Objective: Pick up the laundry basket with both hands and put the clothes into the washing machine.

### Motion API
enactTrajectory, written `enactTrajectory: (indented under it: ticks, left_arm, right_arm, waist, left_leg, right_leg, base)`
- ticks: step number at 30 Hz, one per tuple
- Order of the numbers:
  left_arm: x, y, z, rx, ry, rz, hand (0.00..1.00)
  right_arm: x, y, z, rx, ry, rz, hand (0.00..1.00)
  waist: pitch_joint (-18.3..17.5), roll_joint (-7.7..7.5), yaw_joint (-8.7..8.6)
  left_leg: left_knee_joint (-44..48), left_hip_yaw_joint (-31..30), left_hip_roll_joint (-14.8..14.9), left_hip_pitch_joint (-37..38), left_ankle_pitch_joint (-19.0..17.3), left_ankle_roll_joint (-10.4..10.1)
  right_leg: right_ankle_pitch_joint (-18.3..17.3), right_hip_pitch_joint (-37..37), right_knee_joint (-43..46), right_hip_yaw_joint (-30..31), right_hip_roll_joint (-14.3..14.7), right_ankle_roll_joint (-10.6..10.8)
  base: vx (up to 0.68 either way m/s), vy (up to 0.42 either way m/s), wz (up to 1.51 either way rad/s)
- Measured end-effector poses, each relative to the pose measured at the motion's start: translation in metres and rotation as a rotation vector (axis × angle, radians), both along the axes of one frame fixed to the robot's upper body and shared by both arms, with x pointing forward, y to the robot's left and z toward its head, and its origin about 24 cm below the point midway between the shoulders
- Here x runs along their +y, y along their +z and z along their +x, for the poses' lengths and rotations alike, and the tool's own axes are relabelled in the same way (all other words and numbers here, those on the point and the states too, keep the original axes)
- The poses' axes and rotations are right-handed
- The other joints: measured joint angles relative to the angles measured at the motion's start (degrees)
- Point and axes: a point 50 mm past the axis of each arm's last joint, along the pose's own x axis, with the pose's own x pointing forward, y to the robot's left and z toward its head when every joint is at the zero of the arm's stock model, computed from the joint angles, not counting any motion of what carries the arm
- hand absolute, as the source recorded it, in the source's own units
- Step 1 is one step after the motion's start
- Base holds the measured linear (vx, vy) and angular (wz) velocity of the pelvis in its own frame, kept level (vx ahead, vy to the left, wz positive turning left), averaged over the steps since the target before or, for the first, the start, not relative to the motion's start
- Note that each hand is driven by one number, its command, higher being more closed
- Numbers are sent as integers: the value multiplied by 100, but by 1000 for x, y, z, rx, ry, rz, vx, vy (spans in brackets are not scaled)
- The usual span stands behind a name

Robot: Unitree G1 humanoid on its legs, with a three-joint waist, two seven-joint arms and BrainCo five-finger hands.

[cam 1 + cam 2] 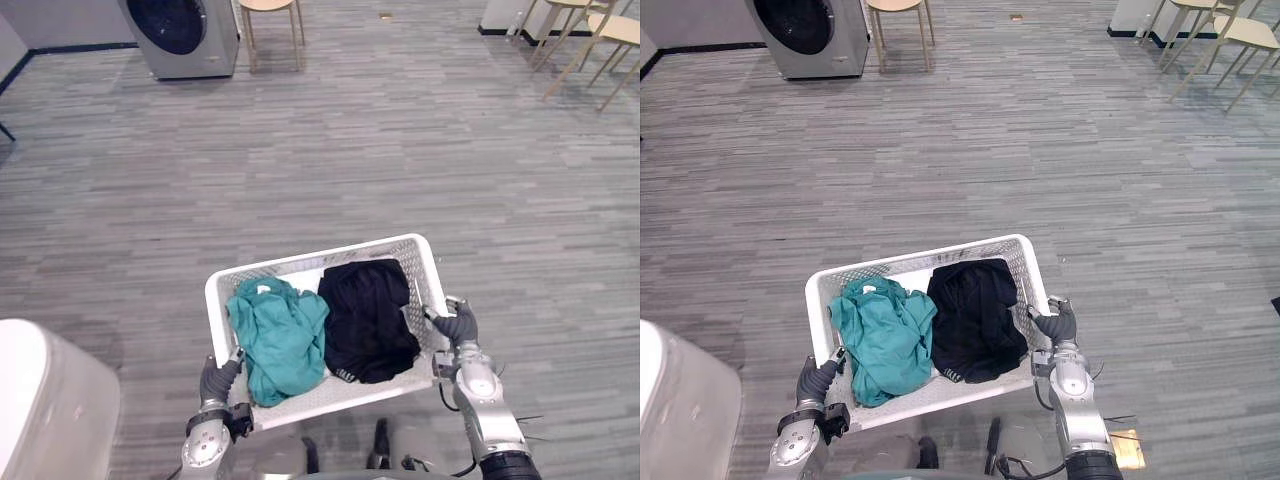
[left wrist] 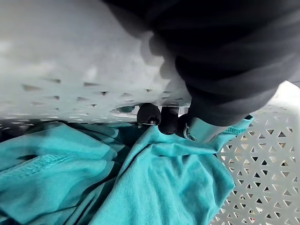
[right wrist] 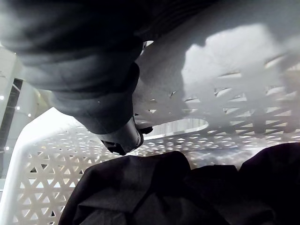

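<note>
Fingers (image 1: 458, 323) gripping basket (image 1: 310, 260), plank floor (image 1: 400, 150), distant washer (image 1: 185, 38)

A grey wood-grain plank floor (image 1: 420, 150) stretches out all around me. Far ahead, a little to my left, stands a light wooden stool with thin legs (image 1: 268, 5), cut off at the seat. In the far right corner are pale wooden chairs with slanted legs (image 1: 618, 32), set close together. A small brown scrap (image 1: 386, 16) lies on the floor between stool and chairs. Close at my left is a big, rounded white object (image 1: 45, 410) — I can't tell what it is.
</note>
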Motion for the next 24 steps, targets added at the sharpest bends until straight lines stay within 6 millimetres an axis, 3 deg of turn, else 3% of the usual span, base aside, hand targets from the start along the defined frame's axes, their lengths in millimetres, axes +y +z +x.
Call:
enactTrajectory:
  ticks: [1, 2, 3, 4, 5, 6, 7, 8, 9, 10, 11, 13, 15, 16, 17, 19, 20, 21, 22, 23, 24]
  left_arm:
    - [-3, -3, 2, 12, -14, 5, 100]
    - [-7, -5, 3, 18, -15, -5, 100]
    - [-15, -6, 6, 19, -23, -20, 100]
    - [-18, -6, 8, 16, -31, -32, 100]
    - [-18, -7, 9, 18, -32, -33, 100]
    - [-18, -9, 8, 26, -35, -34, 100]
    - [-18, -10, 5, 35, -31, -35, 100]
    - [-18, -11, 3, 39, -28, -37, 100]
    - [-17, -10, 3, 32, -25, -41, 100]
    - [-16, -5, 3, 11, -19, -45, 100]
    - [-16, -3, 3, -5, -17, -46, 100]
    - [-14, 4, 5, -40, -9, -47, 100]
    - [-13, 4, 5, -42, -16, -48, 100]
    - [-13, 4, 5, -39, -16, -47, 100]
    - [-11, 4, 5, -35, -17, -39, 100]
    - [-9, 4, 6, -34, -6, -35, 100]
    - [-8, 2, 3, -24, -2, -35, 100]
    - [-7, 2, 2, -19, 0, -32, 100]
    - [-5, 1, 1, -15, 0, -24, 100]
    - [0, 1, 1, -1, -14, 1, 100]
    - [2, 0, 0, 6, -15, 10, 100]
  right_arm:
    - [-6, -1, -8, 9, -19, -10, 100]
    - [-10, -1, -8, 13, -26, -19, 100]
    - [-16, 1, -8, 13, -45, -28, 100]
    - [-18, 1, -9, 16, -53, -29, 100]
    - [-18, 1, -9, 16, -53, -29, 100]
    - [-19, 3, -11, 12, -55, -33, 100]
    - [-19, 6, -14, -2, -60, -31, 100]
    - [-18, 8, -16, -11, -60, -32, 100]
    - [-17, 11, -19, -24, -54, -36, 100]
    - [-16, 17, -19, -48, -51, -38, 100]
    - [-15, 20, -18, -64, -48, -40, 100]
    - [-14, 28, -12, -99, -42, -37, 100]
    - [-15, 26, -10, -92, -41, -36, 100]
    - [-15, 23, -8, -78, -40, -38, 100]
    - [-10, 17, -4, -57, -33, -20, 100]
    - [-9, 15, -2, -49, -21, -22, 100]
    - [-7, 14, -1, -47, -16, -20, 100]
    - [-7, 12, -1, -36, -15, -18, 100]
    - [-5, 9, 0, -26, -14, -11, 100]
    - [1, 1, -1, 1, -13, 11, 100]
    - [3, -1, -1, 9, -11, 19, 100]
  waist:
    - [3, 46, -40]
    - [-23, 205, -39]
    - [-51, 453, -23]
    - [-35, 551, -28]
    - [-1, 599, -21]
    - [71, 695, -7]
    - [111, 732, 67]
    - [123, 720, 128]
    - [168, 650, 220]
    - [181, 620, 312]
    - [189, 606, 335]
    - [211, 573, 433]
    - [224, 554, 491]
    - [233, 543, 520]
    - [204, 410, 537]
    - [188, 344, 500]
    - [186, 305, 562]
    - [205, 227, 628]
    - [208, 164, 617]
    - [202, 117, 487]
    - [205, 113, 445]
  left_leg:
    - [-75, -192, 21, 323, -135, -188]
    - [12, -264, 163, 369, -140, -201]
    - [605, -440, 433, 176, -61, -301]
    - [1762, -605, 652, -271, 253, -590]
    - [2485, -675, 765, -556, 586, -723]
    - [4011, -705, 1067, -1199, 1133, -936]
    - [5340, -538, 1309, -1799, 1063, -856]
    - [5731, -397, 1385, -2037, 985, -731]
    - [5939, -49, 1427, -2460, 822, -471]
    - [5637, 317, 1414, -2846, 650, -194]
    - [5335, 421, 1370, -3053, 586, -96]
    - [3428, 552, 922, -3605, 581, -91]
    - [1781, 445, 529, -3611, 939, -494]
    - [998, 391, 329, -3496, 1752, -417]
    - [1046, 453, 82, -3340, 1944, 164]
    - [1739, 491, 45, -3512, 1435, 575]
    - [2159, 569, 58, -3470, 917, 595]
    - [2318, 722, 29, -3225, 534, 616]
    - [2319, 769, -45, -3052, 388, 604]
    - [2233, 796, -181, -2558, 130, 616]
    - [2129, 799, -223, -2327, 91, 627]
  right_leg:
    - [754, 6, 233, 80, -16, -65]
    - [816, -52, 559, 42, 61, -137]
    - [395, -141, 1078, -113, 225, -289]
    - [68, -72, 1408, -276, 343, -448]
    - [-60, 87, 1465, -311, 394, -548]
    - [-266, 512, 1364, -424, 538, -654]
    - [-413, 983, 1147, -455, 673, -749]
    - [-480, 1238, 1003, -458, 712, -789]
    - [-600, 1734, 690, -440, 718, -820]
    - [-646, 2126, 353, -432, 709, -813]
    - [-668, 2278, 192, -429, 709, -785]
    - [-815, 2731, -198, -429, 577, -618]
    - [-956, 3064, -356, -421, 416, -440]
    - [-1080, 3327, -490, -383, 326, -249]
    - [-1136, 3545, -560, -310, 138, -127]
    - [-1061, 3575, -358, -213, -39, 30]
    - [-1207, 3409, 351, -66, -135, 238]
    - [-1358, 2935, 1636, 156, -296, 520]
    - [-1319, 2615, 2549, 313, -387, 770]
    - [-1221, 1961, 4363, 415, -483, 933]
    - [-1272, 1760, 4815, 390, -485, 822]
  base:
    - [734, -280, 69]
    - [704, -268, 44]
    - [665, -257, 19]
    - [756, -331, 13]
    - [739, -307, 20]
    - [725, -252, 16]
    - [594, -154, 10]
    - [566, -121, 2]
    - [535, -80, 7]
    - [520, -59, 9]
    - [510, 7, 8]
    - [587, 116, 2]
    - [595, 196, -3]
    - [648, 242, -10]
    - [656, 249, -5]
    - [595, 249, 0]
    - [748, 346, -29]
    - [727, 330, -44]
    - [596, 227, -29]
    - [492, 142, -7]
    - [620, 122, -9]
